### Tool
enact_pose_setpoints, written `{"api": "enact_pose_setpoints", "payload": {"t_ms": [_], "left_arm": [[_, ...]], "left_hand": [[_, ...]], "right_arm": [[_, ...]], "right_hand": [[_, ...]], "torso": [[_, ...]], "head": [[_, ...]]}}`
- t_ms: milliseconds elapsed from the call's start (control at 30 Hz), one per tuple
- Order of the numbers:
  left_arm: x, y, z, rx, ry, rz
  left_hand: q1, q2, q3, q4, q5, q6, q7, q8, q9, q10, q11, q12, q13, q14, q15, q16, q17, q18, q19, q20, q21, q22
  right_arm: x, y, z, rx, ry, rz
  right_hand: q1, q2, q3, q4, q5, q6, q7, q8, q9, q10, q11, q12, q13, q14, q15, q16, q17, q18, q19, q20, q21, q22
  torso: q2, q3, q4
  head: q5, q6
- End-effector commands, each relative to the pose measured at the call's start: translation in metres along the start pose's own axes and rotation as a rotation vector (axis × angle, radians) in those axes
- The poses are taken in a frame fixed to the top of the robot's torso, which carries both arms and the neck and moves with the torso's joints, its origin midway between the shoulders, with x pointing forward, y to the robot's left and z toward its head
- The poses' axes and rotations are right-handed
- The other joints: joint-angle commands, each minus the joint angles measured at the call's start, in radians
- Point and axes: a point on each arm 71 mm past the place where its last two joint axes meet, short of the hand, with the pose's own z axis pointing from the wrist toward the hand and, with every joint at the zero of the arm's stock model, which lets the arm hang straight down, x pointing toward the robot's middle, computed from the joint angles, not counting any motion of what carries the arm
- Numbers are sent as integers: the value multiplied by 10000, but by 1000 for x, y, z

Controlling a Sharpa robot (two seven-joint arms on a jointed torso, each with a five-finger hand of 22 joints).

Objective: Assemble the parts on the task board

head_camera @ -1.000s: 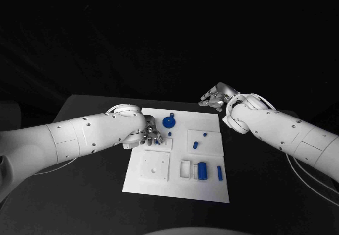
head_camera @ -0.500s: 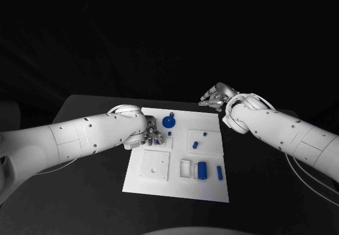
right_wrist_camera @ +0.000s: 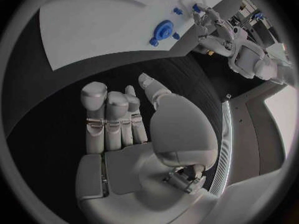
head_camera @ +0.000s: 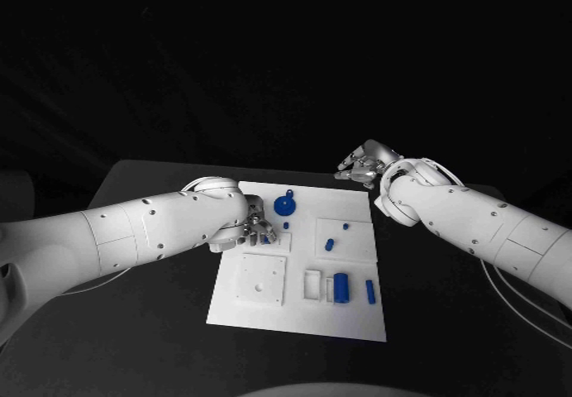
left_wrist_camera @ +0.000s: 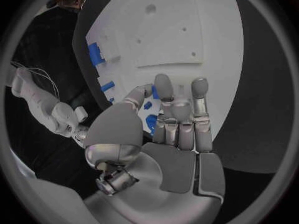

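Little is changing since a second ago: the left robot hand (head_camera: 253, 231), pinching a small blue part (left_wrist_camera: 155, 91), is hovering over the task board (head_camera: 298, 314) mid-frame, while the right robot hand (head_camera: 364, 163), fingers loosely curled and empty, is idling upper right.

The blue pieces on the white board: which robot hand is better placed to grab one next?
Probably the left hand. It hovers over the board, fingers right at a small blue piece. The right hand hangs over the black table past the board's far edge, holding nothing.
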Motion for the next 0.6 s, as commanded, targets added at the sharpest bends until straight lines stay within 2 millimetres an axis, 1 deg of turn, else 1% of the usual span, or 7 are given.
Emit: {"api": "enact_pose_setpoints", "payload": {"t_ms": [33, 133, 233, 300, 433, 533, 600], "left_arm": [[6, -4, 1, 193, 181, 56], [6, -3, 2, 167, 219, 80], [6, -3, 2, 138, 247, 112], [6, -3, 2, 124, 253, 136], [5, -2, 2, 92, 225, 182], [5, -1, 3, 61, 212, 199], [4, 0, 3, 44, 199, 198]], "left_hand": [[159, 143, 281, -226, -398, 1206, -998, 39, 11, 227, -346, 18, -5, 90, -59, 19, -29, -104, 34, 17, -57, 181], [43, 77, 9, 32, -1227, 1192, -1029, 31, -16, 226, -347, 0, -14, 65, -52, -13, -86, -120, 33, 30, -96, 169], [55, -74, -414, 483, -2007, 1187, -1059, 29, -95, 227, -352, -37, -28, 34, -55, -60, -167, -148, 46, 29, -167, 160], [114, -187, -669, 798, -2395, 1200, -1072, 31, -151, 227, -354, -51, -31, 19, -56, -73, -192, -147, 58, 32, -213, 161], [289, -302, -950, 1255, -2876, 1230, -1076, 36, -209, 227, -352, -63, -29, 7, -58, -82, -219, -156, 79, 30, -269, 169], [408, -352, -1068, 1495, -3088, 1241, -1077, 36, -226, 227, -351, -68, -28, 2, -57, -88, -234, -156, 91, 32, -296, 173], [598, -411, -1188, 1797, -3202, 1252, -1078, 38, -238, 227, -351, -67, -23, -1, -56, -85, -238, -156, 106, 34, -333, 179]], "right_arm": [[2, 1, 0, -83, 60, -67], [2, 0, 0, -77, 59, -68], [2, 0, 0, -72, 54, -69], [1, 0, 0, -70, 51, -70], [1, 0, -1, -69, 45, -69], [1, 0, -1, -71, 40, -68], [1, 0, -1, -71, 38, -69]], "right_hand": [[-50, 67, -3, -51, 15, 20, -14, -27, -9, -69, 25, -36, -15, -9, 8, -60, -9, -16, 567, 47, -48, 838], [-91, 62, -25, -40, 44, 10, -10, -27, -12, -77, 27, -49, -27, -11, 9, -75, -21, -14, 566, 48, -72, 833], [-97, 58, -40, -32, 59, 3, -10, -27, -12, -79, 27, -55, -31, -9, 10, -72, -18, -13, 566, 48, -72, 832], [-97, 58, -42, -31, 61, 3, -10, -26, -12, -79, 27, -56, -32, -9, 10, -71, -18, -13, 566, 48, -72, 832], [-97, 58, -42, -31, 61, 3, -10, -26, -12, -79, 27, -56, -32, -9, 10, -71, -18, -13, 566, 48, -72, 832], [-97, 58, -42, -31, 61, 3, -10, -26, -12, -79, 27, -56, -32, -9, 10, -71, -18, -13, 566, 48, -72, 832], [-92, 58, -61, -23, 65, -16, -5, -29, -14, -75, 29, -52, -31, -7, 11, -68, -15, -12, 567, 49, -68, 833]], "torso": [[1, 1, -3], [0, -1, -2], [-3, -4, -4], [-3, -4, -4], [-3, -4, -1], [0, -8, -2], [0, -9, -4]], "head": [[6, 0], [3, 1], [-3, -7], [-3, -7], [-8, -7], [-10, -2], [-8, -1]]}}
